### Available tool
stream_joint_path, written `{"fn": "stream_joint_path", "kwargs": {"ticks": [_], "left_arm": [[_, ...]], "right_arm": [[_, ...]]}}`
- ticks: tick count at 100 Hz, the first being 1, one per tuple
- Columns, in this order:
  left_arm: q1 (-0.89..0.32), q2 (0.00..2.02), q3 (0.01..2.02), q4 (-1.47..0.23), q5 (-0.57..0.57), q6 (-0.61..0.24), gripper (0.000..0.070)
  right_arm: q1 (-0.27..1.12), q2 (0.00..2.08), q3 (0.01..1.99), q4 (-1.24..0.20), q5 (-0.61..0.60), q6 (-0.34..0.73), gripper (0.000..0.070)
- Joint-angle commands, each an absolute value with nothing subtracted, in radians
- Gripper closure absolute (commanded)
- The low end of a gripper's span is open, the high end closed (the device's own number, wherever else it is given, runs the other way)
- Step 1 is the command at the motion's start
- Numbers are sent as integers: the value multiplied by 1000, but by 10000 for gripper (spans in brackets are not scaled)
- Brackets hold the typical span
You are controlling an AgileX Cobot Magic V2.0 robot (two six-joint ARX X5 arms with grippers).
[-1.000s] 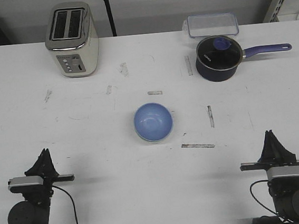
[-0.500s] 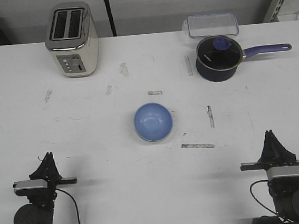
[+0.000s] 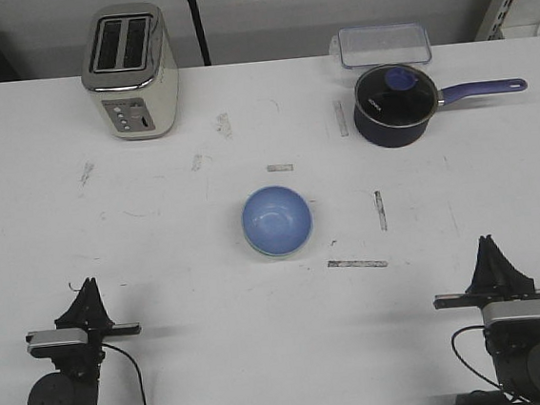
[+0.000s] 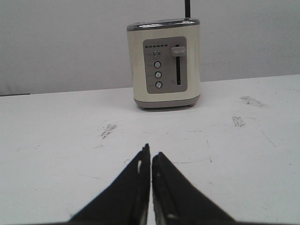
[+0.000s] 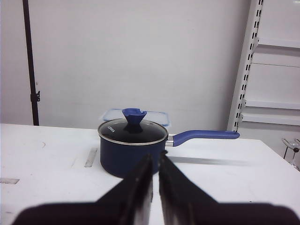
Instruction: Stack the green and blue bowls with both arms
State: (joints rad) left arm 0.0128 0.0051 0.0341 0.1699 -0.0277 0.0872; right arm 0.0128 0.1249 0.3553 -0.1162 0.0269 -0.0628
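Observation:
The light blue bowl (image 3: 276,219) sits upright in the middle of the white table. A thin pale green edge (image 3: 271,255) shows under its near rim, so it seems to rest inside the green bowl. My left gripper (image 3: 87,289) is shut and empty at the near left, far from the bowls. My right gripper (image 3: 487,244) is shut and empty at the near right. In the left wrist view the shut fingers (image 4: 151,154) point at the toaster. In the right wrist view they (image 5: 155,157) point at the saucepan. Neither wrist view shows the bowls.
A cream toaster (image 3: 131,70) stands at the back left, and it also shows in the left wrist view (image 4: 164,63). A dark navy saucepan (image 3: 393,104) with a lid and purple handle stands at the back right, a clear lidded box (image 3: 383,44) behind it. A shelf rack (image 5: 274,70) stands beyond the table's right.
My left arm has sunk a little lower and settled. The right arm and the bowls have not moved.

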Motion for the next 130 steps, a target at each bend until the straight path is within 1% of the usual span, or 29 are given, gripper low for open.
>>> {"fn": "stream_joint_path", "kwargs": {"ticks": [1,10,16,19,24,70,81,96,105,109,130], "left_arm": [[15,3,12,181,-30,85,698],[15,3,12,178,-31,81,691],[15,3,12,167,-31,39,675],[15,3,12,157,-31,7,657],[15,3,12,152,-30,-10,656],[15,3,12,158,-30,-7,656],[15,3,12,158,-30,21,657],[15,3,12,159,-30,4,657],[15,3,12,160,-20,-12,672],[15,3,12,160,-20,-12,700],[15,3,12,167,-20,-12,700]], "right_arm": [[14,123,359,-106,27,-53,685],[14,123,359,-106,26,-53,685],[14,123,359,-106,26,-53,685],[14,123,359,-106,27,-53,685],[14,123,359,-106,27,-53,685],[14,123,359,-106,26,-53,685],[14,123,359,-106,27,-53,685],[14,123,359,-106,27,-53,685],[14,123,359,-106,27,-53,685],[14,123,359,-106,27,-53,685],[14,123,359,-106,27,-53,685]]}}
